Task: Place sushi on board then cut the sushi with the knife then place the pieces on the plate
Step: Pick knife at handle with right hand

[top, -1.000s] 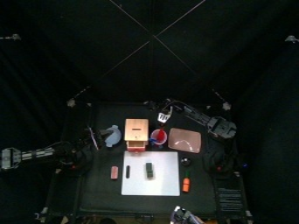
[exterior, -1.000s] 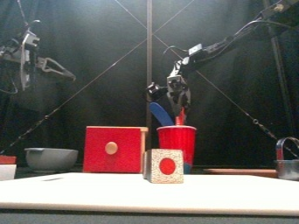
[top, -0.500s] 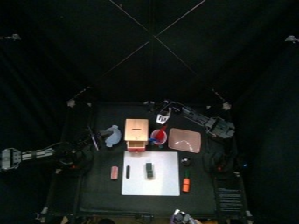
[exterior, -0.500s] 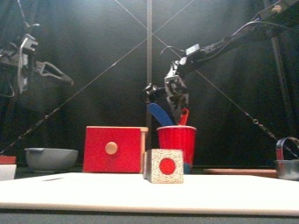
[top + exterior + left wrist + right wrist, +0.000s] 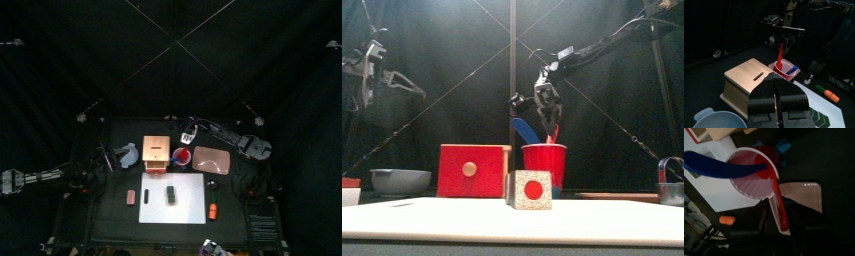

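The sushi roll (image 5: 171, 193) lies on the white board (image 5: 191, 203) at the lower centre of the top view, so cutting looks to be the next step. For that, the right gripper (image 5: 544, 103) hangs over the red cup (image 5: 544, 164) at mid-frame. It is part open around the red knife (image 5: 781, 52), whose tip sits in the cup beside the blue knife (image 5: 524, 130). The pink tray (image 5: 215, 158) lies just right of the cup. The left gripper (image 5: 776, 81), jaws pressed together and empty, rests at the left edge, clear of the work.
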You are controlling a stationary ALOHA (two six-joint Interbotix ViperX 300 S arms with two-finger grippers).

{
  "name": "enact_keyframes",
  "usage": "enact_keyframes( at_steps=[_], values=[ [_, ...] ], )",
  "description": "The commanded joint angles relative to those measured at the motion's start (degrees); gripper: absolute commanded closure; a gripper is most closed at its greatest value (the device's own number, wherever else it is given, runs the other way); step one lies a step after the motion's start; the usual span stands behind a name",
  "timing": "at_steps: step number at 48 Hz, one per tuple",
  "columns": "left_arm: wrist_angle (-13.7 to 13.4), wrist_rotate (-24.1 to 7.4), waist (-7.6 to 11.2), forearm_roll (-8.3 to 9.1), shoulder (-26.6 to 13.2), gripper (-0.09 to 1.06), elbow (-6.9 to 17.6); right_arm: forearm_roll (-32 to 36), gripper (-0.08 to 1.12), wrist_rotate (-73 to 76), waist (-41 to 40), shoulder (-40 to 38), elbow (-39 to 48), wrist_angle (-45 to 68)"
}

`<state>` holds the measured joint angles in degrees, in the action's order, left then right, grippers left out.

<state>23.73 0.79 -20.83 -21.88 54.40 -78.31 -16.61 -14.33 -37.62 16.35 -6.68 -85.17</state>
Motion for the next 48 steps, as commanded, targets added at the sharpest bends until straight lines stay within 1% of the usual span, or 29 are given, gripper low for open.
enact_keyframes(
  at_steps=[1, 13, 28, 31, 34, 45, 48],
  values=[
    [0.3, -0.1, -0.53, 0.00, -0.2, 0.86, 0.8, -0.4, 0.37, -0.1, -0.4, -2.8, -1.1, 0.3],
    [0.3, -0.1, -0.62, -0.26, -0.2, 0.86, 0.4, -0.4, 0.37, 0.0, -0.4, -2.7, -3.3, 0.3],
    [0.3, -0.1, -0.62, -0.26, -0.2, 0.86, -0.1, -0.1, 0.39, 0.2, -0.4, -2.5, -3.3, 0.3],
    [0.2, -0.1, -0.97, -0.26, -0.2, 0.86, -0.1, 0.0, 0.40, 0.4, -0.4, -2.4, -3.3, 0.3],
    [0.2, -0.1, -1.32, -0.35, -0.2, 0.86, -0.1, 0.3, 0.44, 0.5, -0.4, -2.4, -3.3, 0.3],
    [0.2, -0.1, -1.76, -0.26, -0.2, 0.86, -0.2, 1.1, 0.65, 1.2, -0.4, -2.2, -3.3, 0.3],
    [0.2, -0.1, -1.67, -0.26, -0.2, 0.86, -0.2, 0.9, 0.68, 1.2, -0.4, -2.2, -3.4, 0.3]
  ],
)
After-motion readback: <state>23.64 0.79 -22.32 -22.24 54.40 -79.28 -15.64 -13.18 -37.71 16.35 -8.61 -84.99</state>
